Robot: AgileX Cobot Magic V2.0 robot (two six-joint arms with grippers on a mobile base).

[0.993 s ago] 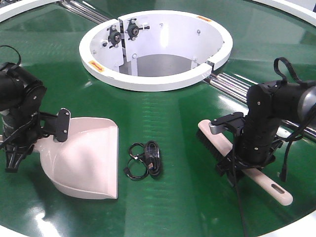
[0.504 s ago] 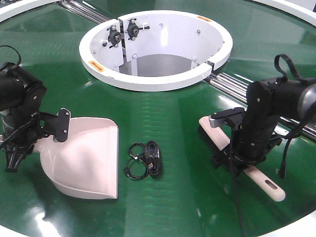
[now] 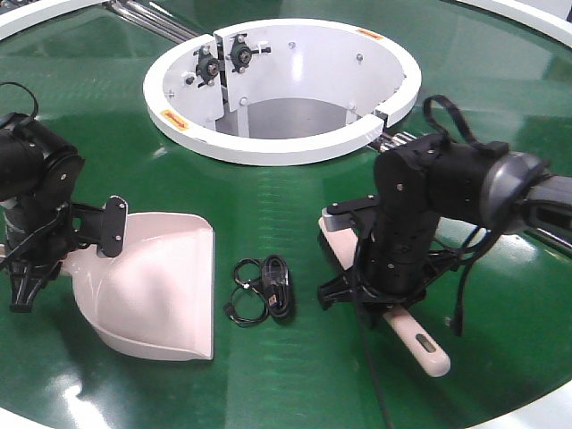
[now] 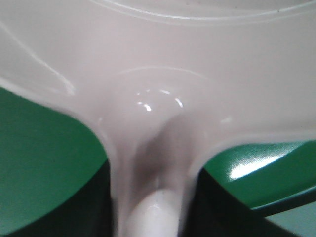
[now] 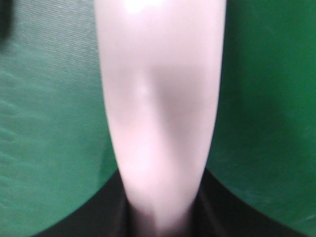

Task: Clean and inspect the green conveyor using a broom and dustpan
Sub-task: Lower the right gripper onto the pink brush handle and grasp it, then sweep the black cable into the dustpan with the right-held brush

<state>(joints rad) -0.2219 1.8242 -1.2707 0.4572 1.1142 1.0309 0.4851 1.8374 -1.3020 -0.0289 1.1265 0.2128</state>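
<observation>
The cream-pink dustpan (image 3: 161,286) lies on the green conveyor (image 3: 295,197) at the left, its mouth facing right. My left gripper (image 3: 61,257) is shut on its handle; in the left wrist view the handle (image 4: 153,197) runs between the dark jaws into the pan (image 4: 158,74). My right gripper (image 3: 386,299) is shut on the broom (image 3: 420,340), which lies low over the belt right of centre. Its handle end points front right and its brush head (image 3: 335,234) is mostly hidden under the arm. The right wrist view shows the broom handle (image 5: 158,98) between the jaws over the belt (image 5: 49,123).
A black coiled cable bundle (image 3: 264,290) lies on the belt between the dustpan and the broom. The white ring (image 3: 179,125) with its open well stands at the back centre. Silver rollers (image 3: 407,143) cross the belt at right of the ring. The belt's front edge curves along the bottom.
My right arm has swung left with the broom, moving it across the belt toward the cable bundle. The left arm and dustpan have not moved.
</observation>
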